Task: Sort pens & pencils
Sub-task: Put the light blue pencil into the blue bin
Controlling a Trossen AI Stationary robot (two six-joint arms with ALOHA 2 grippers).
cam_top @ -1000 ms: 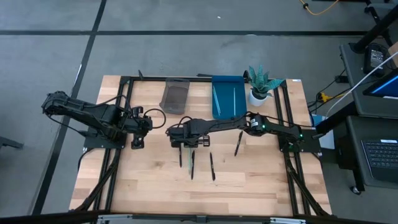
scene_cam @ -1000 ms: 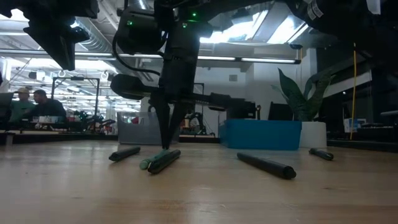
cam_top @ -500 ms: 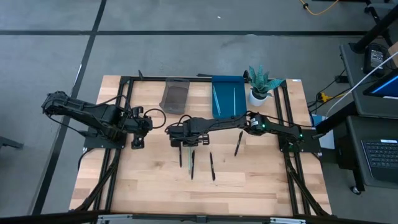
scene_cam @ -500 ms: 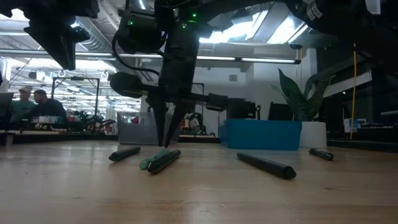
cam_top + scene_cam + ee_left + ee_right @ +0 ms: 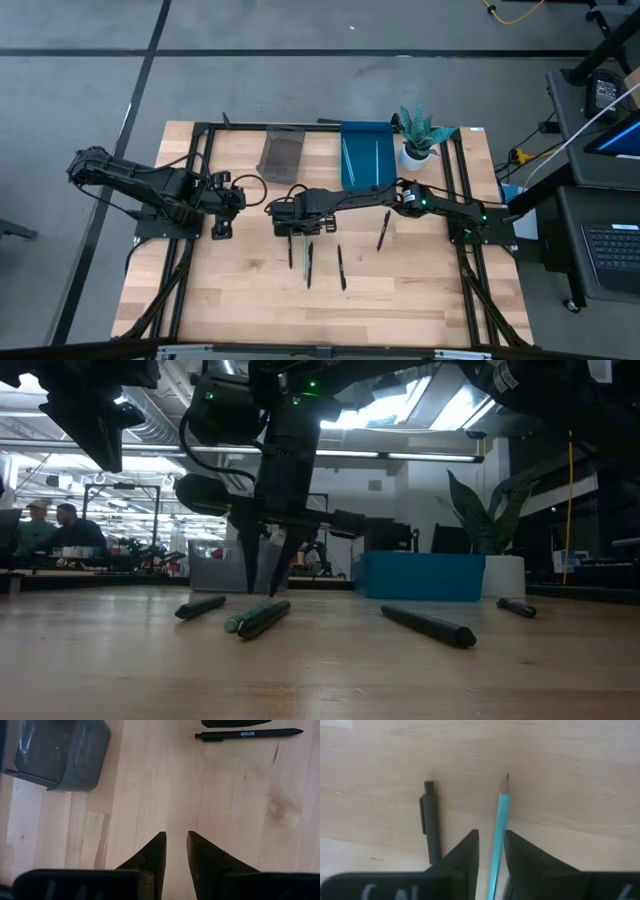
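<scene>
Overhead, five pens and pencils lie loose; the teal pencil (image 5: 496,837) lies between the right gripper's (image 5: 491,852) parted fingers, unclamped

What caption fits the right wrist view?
Right claw open astride a teal wooden pencil, beside a dark plastic pen.

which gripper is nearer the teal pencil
Right. The right gripper sits directly over the teal pencil, its open fingers straddling it, beside a dark pen. The left gripper waits off to the left, apart from it.
</scene>
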